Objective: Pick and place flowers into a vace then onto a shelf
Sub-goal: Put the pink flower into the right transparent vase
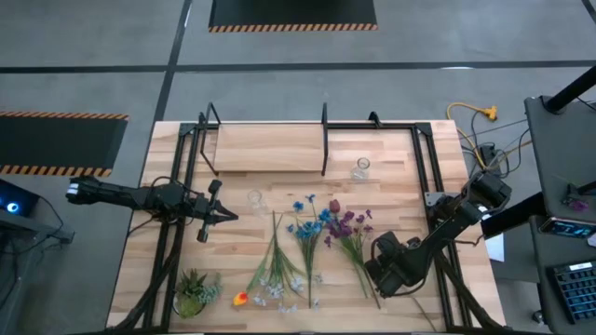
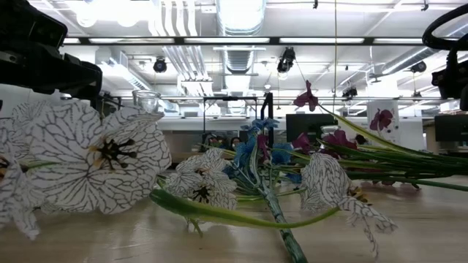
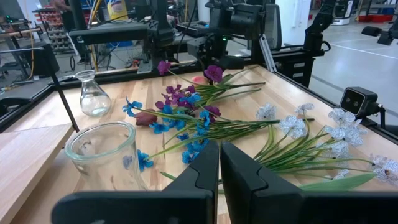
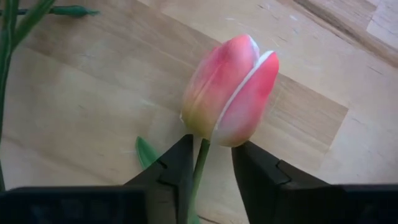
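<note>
A left gripper (image 1: 226,216) hangs with its fingers pressed together over the tabletop's left-centre, just short of a clear glass jar (image 1: 255,199); in the left wrist view that jar (image 3: 102,154) stands to the left of the fingertips. A small potted plant (image 1: 193,291) sits near the front-left corner. The flowers (image 1: 303,247) lie loose in three fanned bunches along the front-centre of the tabletop: white and orange-yellow blooms leftmost, blue in the middle, purple to the right. Behind them, one light wooden shelf (image 1: 270,149) runs along the back edge, and a second glass piece, a small flask-shaped vase (image 1: 360,169), stands at its right end. Near the front-right corner, the right gripper (image 1: 384,270) is closing around the green stem of a single pink tulip (image 4: 230,91), its bloom just above the fingers (image 4: 176,168). No writing is legible.
</note>
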Tool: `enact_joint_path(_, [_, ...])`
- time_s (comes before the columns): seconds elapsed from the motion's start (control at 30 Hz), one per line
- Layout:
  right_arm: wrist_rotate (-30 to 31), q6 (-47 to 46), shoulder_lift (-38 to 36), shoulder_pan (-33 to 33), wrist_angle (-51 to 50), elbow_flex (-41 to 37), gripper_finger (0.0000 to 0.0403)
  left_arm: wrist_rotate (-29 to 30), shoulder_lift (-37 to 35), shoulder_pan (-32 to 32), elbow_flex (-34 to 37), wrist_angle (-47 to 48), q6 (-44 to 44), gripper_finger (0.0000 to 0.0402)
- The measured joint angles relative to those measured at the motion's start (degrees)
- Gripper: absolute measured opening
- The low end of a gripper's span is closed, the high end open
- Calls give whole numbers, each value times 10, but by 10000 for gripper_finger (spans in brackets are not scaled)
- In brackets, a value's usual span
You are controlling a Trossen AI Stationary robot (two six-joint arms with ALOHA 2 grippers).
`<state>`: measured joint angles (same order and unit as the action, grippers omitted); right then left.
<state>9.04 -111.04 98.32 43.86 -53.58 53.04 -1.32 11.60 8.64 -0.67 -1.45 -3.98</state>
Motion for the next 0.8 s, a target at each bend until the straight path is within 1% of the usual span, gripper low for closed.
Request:
enact_joint_path(0.23, [-1,2,0,0,0,0,42,0,0,0,0,0,0,0])
enact_joint_path(0.43, [-1,10,-3,0,-3,0,13,0,0,0,0,0,0,0])
enact_joint_path(0.57, [-1,29,-16,0,-5,0,10,0,0,0,0,0,0,0])
enact_joint_path(0.7, [0,32,-46,0,-9,0,10,0,0,0,0,0,0,0])
enact_joint_path(0.8, [22,37,-74,0,-19,0,9,0,0,0,0,0,0,0])
